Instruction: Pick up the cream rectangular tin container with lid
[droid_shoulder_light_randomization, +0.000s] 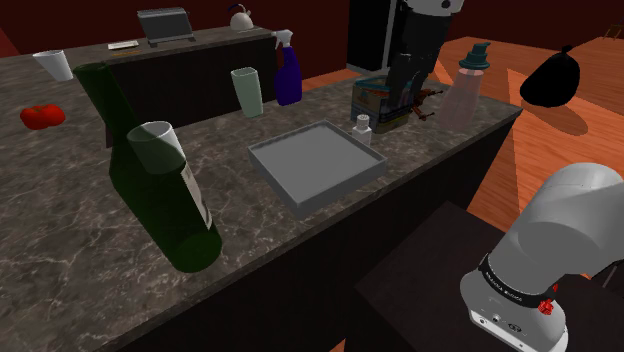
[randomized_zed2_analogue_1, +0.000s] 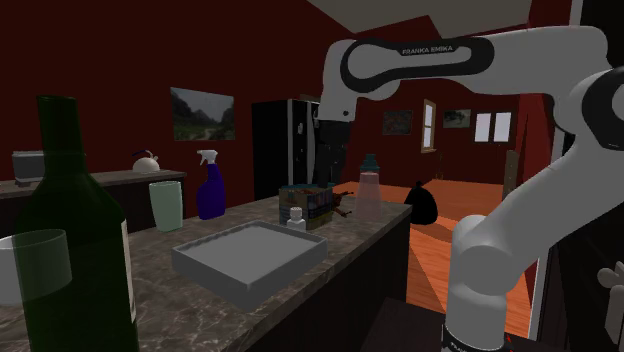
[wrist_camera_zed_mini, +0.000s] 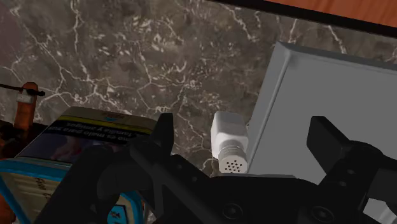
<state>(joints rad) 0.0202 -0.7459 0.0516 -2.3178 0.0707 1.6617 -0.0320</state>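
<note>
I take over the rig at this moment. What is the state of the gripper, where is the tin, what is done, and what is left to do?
Gripper: open, holding nothing, above the marble counter.
Tin: rectangular, blue-edged with a cream strip, on the counter beside one finger, outside the gap, not grasped.
Between the fingers is a small white shaker, touching neither finger; the grey tray lies next to it.
Done: the approach only.
Left: probably shift over the tin, lower, close, lift.
</note>
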